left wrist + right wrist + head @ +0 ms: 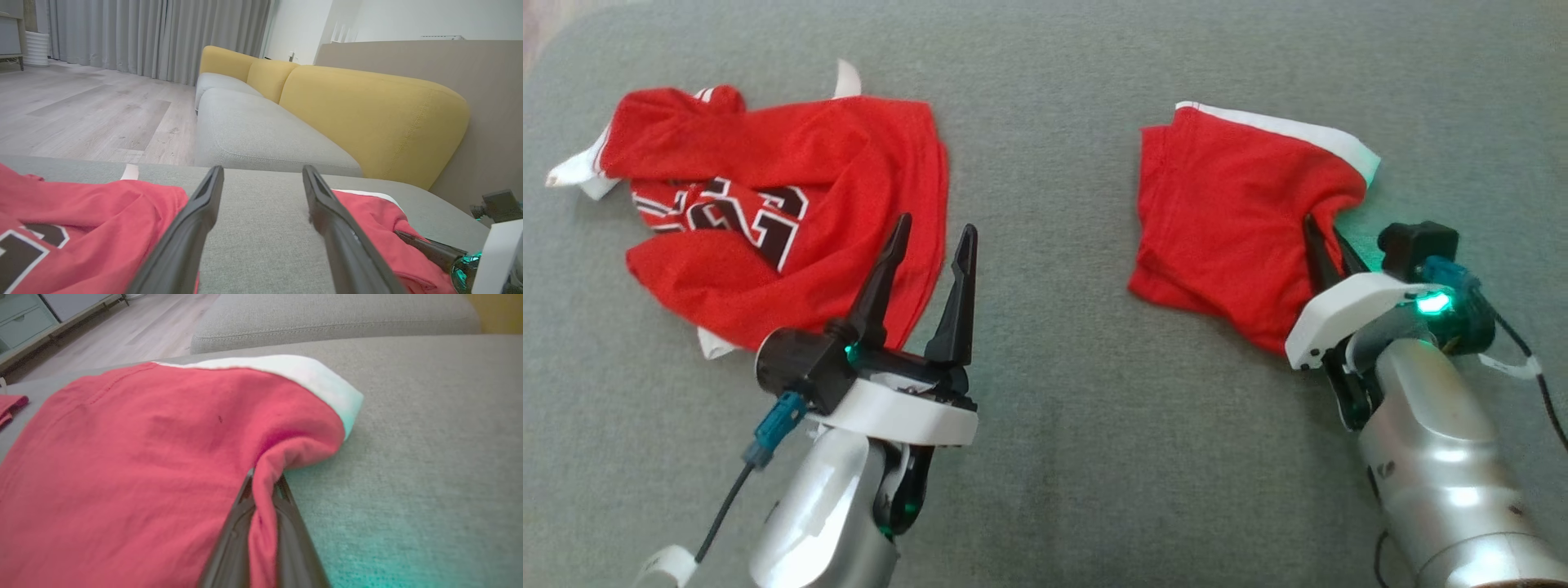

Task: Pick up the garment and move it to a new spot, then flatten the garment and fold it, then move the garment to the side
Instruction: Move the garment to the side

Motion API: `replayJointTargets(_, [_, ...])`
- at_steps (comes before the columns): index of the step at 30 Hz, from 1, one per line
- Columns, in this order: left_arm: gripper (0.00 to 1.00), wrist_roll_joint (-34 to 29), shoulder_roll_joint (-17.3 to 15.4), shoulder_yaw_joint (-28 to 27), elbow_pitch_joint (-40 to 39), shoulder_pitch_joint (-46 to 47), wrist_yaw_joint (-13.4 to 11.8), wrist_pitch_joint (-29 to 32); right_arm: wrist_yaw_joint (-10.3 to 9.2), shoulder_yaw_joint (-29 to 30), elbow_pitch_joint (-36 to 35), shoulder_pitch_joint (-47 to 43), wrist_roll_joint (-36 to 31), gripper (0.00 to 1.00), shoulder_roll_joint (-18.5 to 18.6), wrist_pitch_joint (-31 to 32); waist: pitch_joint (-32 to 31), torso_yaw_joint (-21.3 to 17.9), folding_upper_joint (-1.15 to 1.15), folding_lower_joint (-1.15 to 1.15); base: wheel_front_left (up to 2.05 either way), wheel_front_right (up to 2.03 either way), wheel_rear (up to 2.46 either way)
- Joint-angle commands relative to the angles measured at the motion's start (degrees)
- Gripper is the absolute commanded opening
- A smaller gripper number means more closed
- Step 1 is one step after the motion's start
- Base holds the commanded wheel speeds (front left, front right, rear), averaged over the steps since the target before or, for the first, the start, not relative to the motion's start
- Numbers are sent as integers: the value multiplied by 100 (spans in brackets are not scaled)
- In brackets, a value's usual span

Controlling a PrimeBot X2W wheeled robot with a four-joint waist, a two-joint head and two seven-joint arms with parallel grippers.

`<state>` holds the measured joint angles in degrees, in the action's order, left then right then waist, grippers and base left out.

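Between the right fingers (233,539), up close — a pinch of red garment (122,457); overhead, left fingers (956,302) wide.

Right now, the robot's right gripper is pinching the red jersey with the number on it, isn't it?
No. The right gripper is pinching, but it is shut on a fold of the plain red garment with the white edge, not the numbered jersey. The right wrist view shows it.

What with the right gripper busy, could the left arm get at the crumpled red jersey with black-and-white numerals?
Probably yes: the left gripper is open and sits right beside the near edge of the crumpled red jersey, with nothing between them.
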<state>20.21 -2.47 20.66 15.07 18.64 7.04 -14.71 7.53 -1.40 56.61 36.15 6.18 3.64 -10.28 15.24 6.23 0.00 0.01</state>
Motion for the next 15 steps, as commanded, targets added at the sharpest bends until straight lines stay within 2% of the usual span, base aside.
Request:
replayJointTargets(1, [100, 25, -41, -128, -163, 198, -31, -29, -4, -109, -62, 124, -188, 0, -18, -74, -52, -76, 0, -1, 0, 0, 0])
replayJointTargets(4, [100, 28, -41, -117, -175, 190, -35, -29, -4, -288, -114, 164, -588, 0, 167, -126, -107, -177, 0, -1, 0, 0, 0])
replayJointTargets(9, [100, 18, -41, -43, -202, 194, -33, -29, -4, -616, -230, 212, -791, 0, 630, -35, -196, -339, 0, -1, 0, 0, 0])
replayJointTargets(13, [100, 47, -41, 28, -249, 235, -58, -29, -4, -1137, -350, 222, -695, 0, 1173, 177, -212, -403, 0, -1, 0, 0, 0])
replayJointTargets(15, [100, 59, -41, 81, -301, 272, -85, -29, -4, -1666, -488, 225, -445, 0, 1668, 396, -152, -433, 0, -1, 0, 0, 0])
